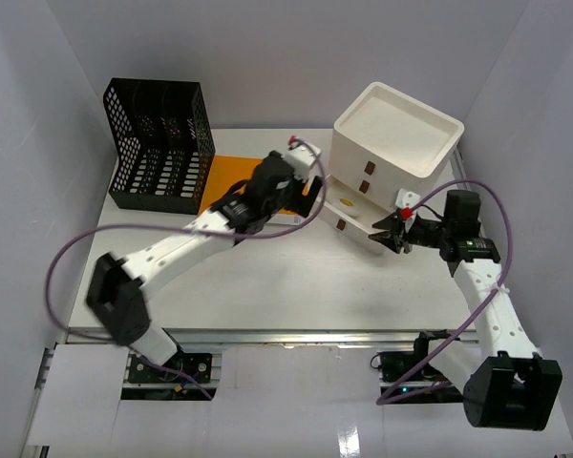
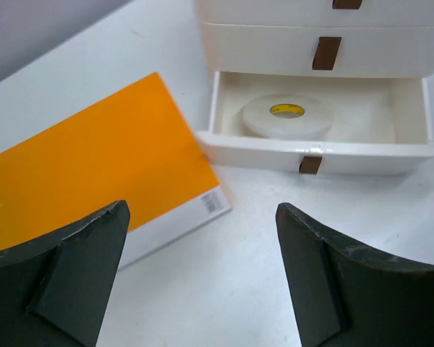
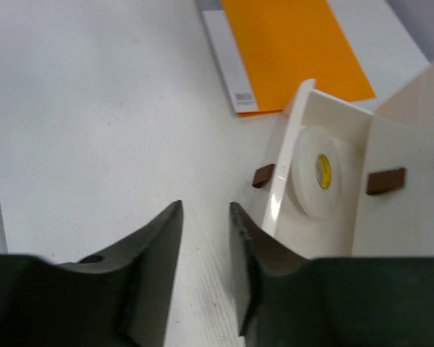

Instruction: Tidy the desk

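The desk (image 1: 296, 286) is a wide white tabletop. An orange book (image 1: 231, 176) lies flat at the back, partly under my left arm; it also shows in the left wrist view (image 2: 94, 166) and the right wrist view (image 3: 289, 43). The bottom drawer (image 2: 253, 152) of a white drawer box (image 1: 363, 157) stands open with a white tape roll (image 2: 287, 116) lying in it. My left gripper (image 2: 202, 210) is open and empty, above the desk between book and drawer. My right gripper (image 3: 206, 206) is narrowly open and empty, just beside the drawer's front (image 3: 282, 173).
A black mesh file holder (image 1: 158, 143) stands at the back left, next to the book. The drawer box has an open tray top and two shut upper drawers with brown handles. A metal rail (image 1: 286, 336) runs along the desk's front edge.
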